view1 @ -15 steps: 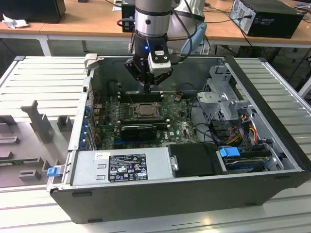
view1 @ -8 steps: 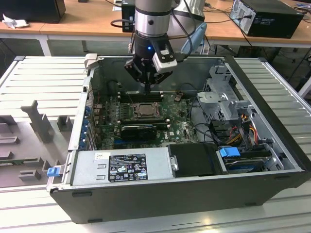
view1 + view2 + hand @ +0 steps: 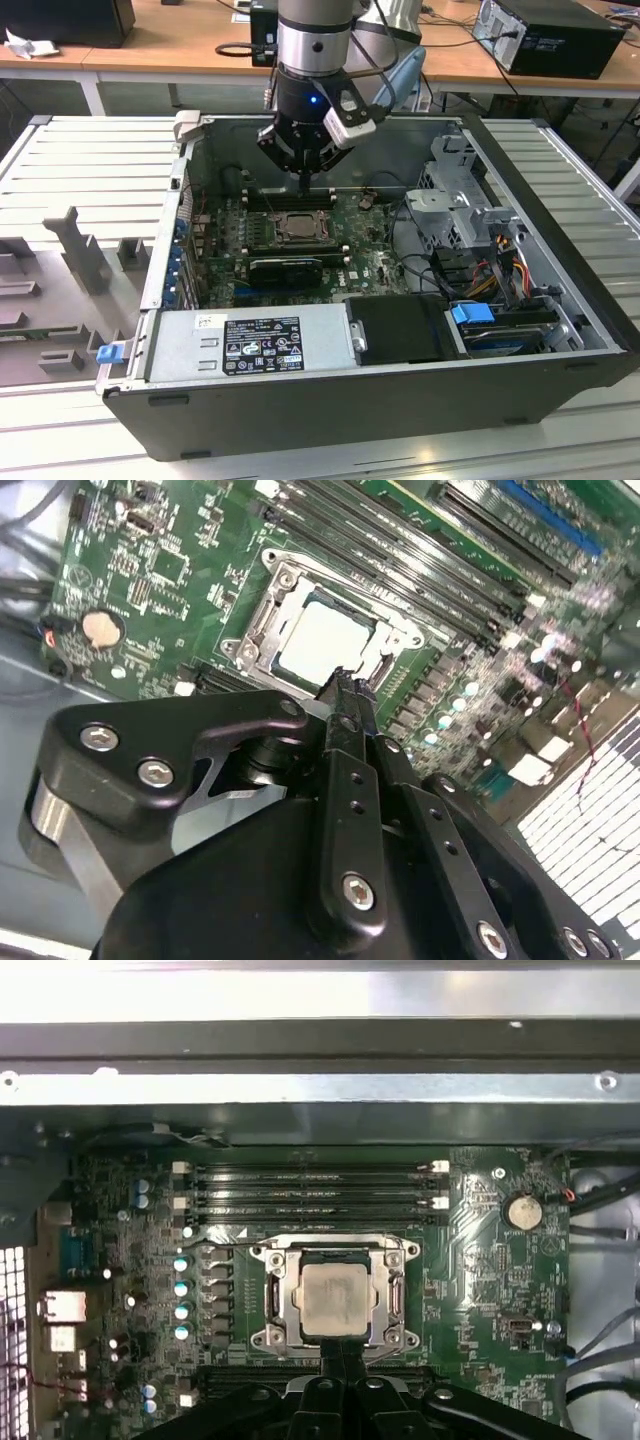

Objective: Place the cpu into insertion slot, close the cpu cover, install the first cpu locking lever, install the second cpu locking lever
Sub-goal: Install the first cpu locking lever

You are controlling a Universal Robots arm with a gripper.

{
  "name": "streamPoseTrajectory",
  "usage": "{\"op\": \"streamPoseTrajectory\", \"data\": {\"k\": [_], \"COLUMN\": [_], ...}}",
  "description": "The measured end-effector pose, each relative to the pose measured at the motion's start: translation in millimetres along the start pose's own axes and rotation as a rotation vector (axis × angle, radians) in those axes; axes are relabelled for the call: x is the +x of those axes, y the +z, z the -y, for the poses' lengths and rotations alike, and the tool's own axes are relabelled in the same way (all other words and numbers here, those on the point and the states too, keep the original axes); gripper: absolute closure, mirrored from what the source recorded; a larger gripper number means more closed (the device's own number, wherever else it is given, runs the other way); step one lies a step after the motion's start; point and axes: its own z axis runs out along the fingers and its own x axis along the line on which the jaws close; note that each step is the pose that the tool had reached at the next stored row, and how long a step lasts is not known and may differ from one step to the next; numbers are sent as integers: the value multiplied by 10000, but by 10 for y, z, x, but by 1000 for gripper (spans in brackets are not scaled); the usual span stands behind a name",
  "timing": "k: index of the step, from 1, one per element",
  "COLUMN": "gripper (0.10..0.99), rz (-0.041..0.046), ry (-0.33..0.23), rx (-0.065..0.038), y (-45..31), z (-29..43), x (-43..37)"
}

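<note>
One open computer case (image 3: 330, 400) lies on a ribbed grey table (image 3: 80, 160), with wooden desks (image 3: 180, 40) behind it. Inside the case, the pale square cpu (image 3: 335, 1298) sits in the insertion slot (image 3: 335, 1257), framed by the silvery cpu cover (image 3: 278, 1300). The gripper (image 3: 340, 1342), fingers pressed together and empty, hovers nearby.

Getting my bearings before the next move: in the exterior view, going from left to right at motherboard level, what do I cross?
Grey fixture blocks → blue card clips → cpu → drive cage → coloured cables.
</note>
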Motion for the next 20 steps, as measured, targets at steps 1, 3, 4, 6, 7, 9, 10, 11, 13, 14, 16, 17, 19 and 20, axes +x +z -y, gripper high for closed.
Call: {"op": "streamPoseTrajectory", "data": {"k": [1, 3, 4, 6, 7, 9, 10, 11, 13, 14, 16, 17, 19, 20], "gripper": [980, 980, 980, 980, 980, 980, 980, 980, 980, 980, 980, 980, 980, 980], "rz": [2, 10, 11, 12, 12, 13, 12, 12, 14, 12, 13, 14, 15, 14], "ry": [-161, -406, -414, -423, -424, -423, -425, -423, -425, -422, -424, -423, -423, -423], "rx": [2, -50, -76, -118, -135, -153, -158, -163, -172, -173, -179, -186, -195, -197], "y": [1, 10, 14, 25, 31, 44, 49, 55, 72, 86, 100, 109, 121, 129], "z": [0, 0, -1, -1, -2, -3, -3, -4, -5, -7, -10, -12, -17, -21], "x": [0, 13, 29, 83, 117, 187, 226, 261, 341, 402, 477, 542, 597, 626]}}
